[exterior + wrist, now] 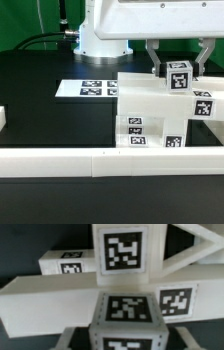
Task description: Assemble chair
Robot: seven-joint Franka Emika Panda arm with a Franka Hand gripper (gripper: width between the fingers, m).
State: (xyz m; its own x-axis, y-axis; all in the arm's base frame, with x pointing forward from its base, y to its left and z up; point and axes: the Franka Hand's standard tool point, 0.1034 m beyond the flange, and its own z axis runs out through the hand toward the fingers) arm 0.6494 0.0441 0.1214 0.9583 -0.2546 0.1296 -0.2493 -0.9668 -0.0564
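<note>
Now fingers [157, 62] tight on a short tagged post [178, 76] atop the white chair assembly [150, 108].

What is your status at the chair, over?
Gripper shut on post. Post upright at top of chair parts. Marker board lies apart, nothing in the way.

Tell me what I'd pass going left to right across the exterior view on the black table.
The marker board → big white chair slab → tagged post held by the gripper → tagged chair piece by the right edge.
</note>
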